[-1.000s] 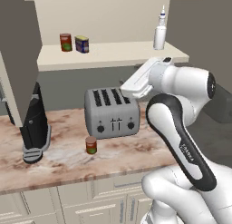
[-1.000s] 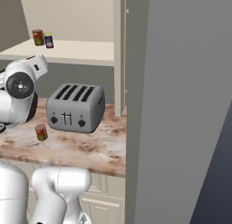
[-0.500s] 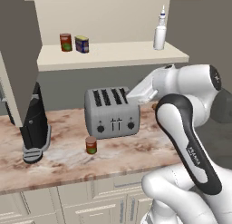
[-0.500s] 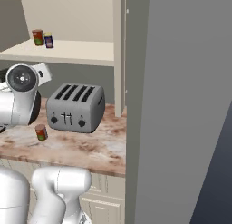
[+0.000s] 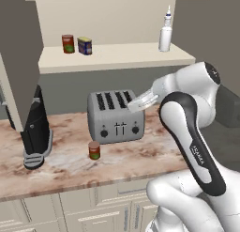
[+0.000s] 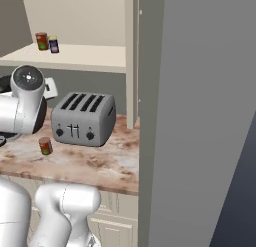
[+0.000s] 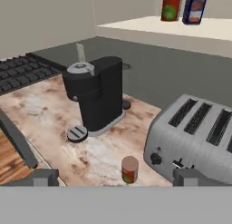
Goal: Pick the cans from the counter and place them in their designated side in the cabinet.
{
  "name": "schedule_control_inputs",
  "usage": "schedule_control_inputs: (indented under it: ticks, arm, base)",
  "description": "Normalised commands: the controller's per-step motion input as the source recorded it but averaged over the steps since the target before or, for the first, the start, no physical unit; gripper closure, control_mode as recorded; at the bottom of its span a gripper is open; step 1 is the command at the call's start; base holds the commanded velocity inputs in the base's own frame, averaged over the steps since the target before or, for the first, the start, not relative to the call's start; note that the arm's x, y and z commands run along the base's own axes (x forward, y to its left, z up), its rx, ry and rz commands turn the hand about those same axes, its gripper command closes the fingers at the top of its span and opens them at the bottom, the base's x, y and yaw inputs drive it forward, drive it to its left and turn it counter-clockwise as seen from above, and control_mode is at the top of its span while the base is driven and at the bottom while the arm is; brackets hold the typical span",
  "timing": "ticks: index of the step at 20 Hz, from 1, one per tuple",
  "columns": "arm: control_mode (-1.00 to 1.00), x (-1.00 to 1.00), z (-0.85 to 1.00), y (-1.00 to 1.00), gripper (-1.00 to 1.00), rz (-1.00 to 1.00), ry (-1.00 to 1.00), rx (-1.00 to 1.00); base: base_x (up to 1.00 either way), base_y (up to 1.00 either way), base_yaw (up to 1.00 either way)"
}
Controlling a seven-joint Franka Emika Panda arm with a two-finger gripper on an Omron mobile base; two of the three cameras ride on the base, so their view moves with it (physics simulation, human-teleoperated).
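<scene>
The pinkish-brown marbled stone worktop [image 5: 126, 153] looks polished and smooth. The boxy four-slot toaster [image 5: 116, 116] has a brushed, matt grey metal look. The black coffee machine [image 7: 95, 97] looks like smooth plastic with a faint sheen. The small red-brown can with a green label patch [image 5: 94, 150] looks matt. The long pale cabinet shelf [image 5: 122, 55] is flat and matt.

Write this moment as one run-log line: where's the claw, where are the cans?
claw: open, empty, above counter | red-brown can: on counter by toaster | shelf: two cans standing together

marbled counter [image 5: 65, 165] bearing toaster [image 5: 116, 116], coffee maker [image 5: 35, 130], red-brown can [image 5: 94, 150], shelf [image 5: 117, 54] with two cans [image 5: 76, 44], white bottle [image 5: 165, 34]
</scene>
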Motion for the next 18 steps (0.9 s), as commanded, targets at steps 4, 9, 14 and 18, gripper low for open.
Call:
schedule_control_inputs:
  ticks: [4, 9, 14, 18]
  arm:
    - [-1.00, 0.01, -0.32, 0.09, -1.00, -0.03, 0.07, 0.10]
    - [-1.00, 0.00, -0.28, 0.09, -1.00, -0.05, 0.02, -0.04]
    - [-1.00, 0.00, -0.28, 0.09, -1.00, -0.09, 0.06, -0.10]
    - [-1.00, 0.00, -0.27, 0.00, -1.00, -0.16, 0.04, -0.05]
  base:
    - [0.00, 0.00, 0.00]
    - [0.00, 0.00, 0.00]
    - [0.00, 0.00, 0.00]
    - [0.00, 0.00, 0.00]
